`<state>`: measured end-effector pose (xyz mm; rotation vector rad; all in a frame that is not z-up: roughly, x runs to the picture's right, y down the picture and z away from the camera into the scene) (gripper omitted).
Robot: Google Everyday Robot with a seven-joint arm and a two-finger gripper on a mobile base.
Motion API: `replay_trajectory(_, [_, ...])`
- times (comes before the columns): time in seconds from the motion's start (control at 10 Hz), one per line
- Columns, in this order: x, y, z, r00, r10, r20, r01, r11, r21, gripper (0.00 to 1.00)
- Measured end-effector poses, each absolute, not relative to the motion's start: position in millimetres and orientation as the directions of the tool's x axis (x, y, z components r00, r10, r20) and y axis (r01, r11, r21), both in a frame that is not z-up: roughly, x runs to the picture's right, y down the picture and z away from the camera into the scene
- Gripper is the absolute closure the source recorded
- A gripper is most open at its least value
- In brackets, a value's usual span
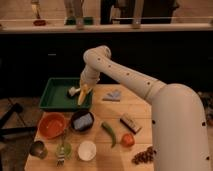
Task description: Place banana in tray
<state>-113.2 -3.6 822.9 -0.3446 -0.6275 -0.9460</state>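
I am holding the banana (83,94) in the hand (86,86), which is clenched on its upper end. The hand is hanging over the right edge of the green tray (52,100), near its front corner. I am keeping the fruit lifted here because the raised rim must be passed before it can go down, so the banana is not touching the tray floor as far as I can see.

The banana is hanging almost upright. Its long axis is running from the hand down toward the tray, with the free lower tip leaning a little to the left, over the inside of the tray. A small pale object (73,91) is already lying inside the tray, just beside the banana, and I cannot tell what it is.

I am judging that the fruit needs to move a bit more to the left before the release, otherwise it could fall on the rim and roll out onto the tabletop (130,107). The orange bowl (52,125) and the dark bowl (82,120) are standing in front of the tray, and the green pepper (109,133) is lying well apart, so they are not disturbing this move.
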Motion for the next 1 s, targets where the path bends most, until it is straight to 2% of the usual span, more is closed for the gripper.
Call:
replay_trajectory(0.4, [-117.2, -3.4, 837.0, 0.503, -0.623, 0.599, 0.803, 0.593, -0.058, 1.00])
replay_trajectory(1.0, [-136.7, -5.9, 858.9, 0.514, -0.601, 0.613, 0.782, 0.621, -0.047, 1.00])
